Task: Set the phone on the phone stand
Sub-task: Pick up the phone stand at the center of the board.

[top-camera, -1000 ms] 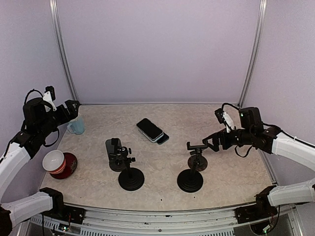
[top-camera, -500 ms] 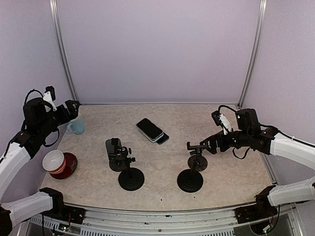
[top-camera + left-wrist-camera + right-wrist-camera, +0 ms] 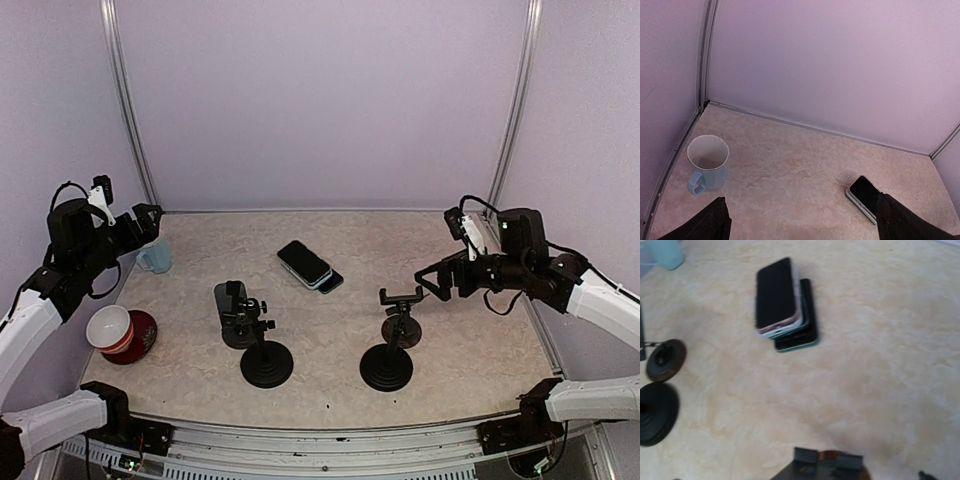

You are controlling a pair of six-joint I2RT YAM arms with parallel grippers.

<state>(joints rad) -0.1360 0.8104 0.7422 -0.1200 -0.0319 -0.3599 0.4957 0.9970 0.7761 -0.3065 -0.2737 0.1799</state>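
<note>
Several phones (image 3: 309, 264) lie stacked flat at the table's middle back, a dark-screened one on top of a teal-edged one (image 3: 796, 340). The left wrist view catches the stack's end (image 3: 864, 194) by the right finger. A black phone stand (image 3: 389, 360) with an empty clamp (image 3: 401, 297) rises at front right; its clamp (image 3: 827, 460) sits at the bottom edge of the right wrist view. My right gripper (image 3: 437, 281) hovers open just right of that clamp. Far left, raised, my left gripper (image 3: 146, 224) is open with nothing between its fingers (image 3: 711, 223).
Another black stand (image 3: 265, 362) with a dark head (image 3: 232, 299) is at front left; its round bases (image 3: 658, 412) show in the right wrist view. A pale blue mug (image 3: 155, 256) and a red-and-white cup (image 3: 118, 332) sit along the left edge.
My right arm dipped left toward the stand's clamp, then drew back right and a little higher. The left arm and the phones have not moved.
</note>
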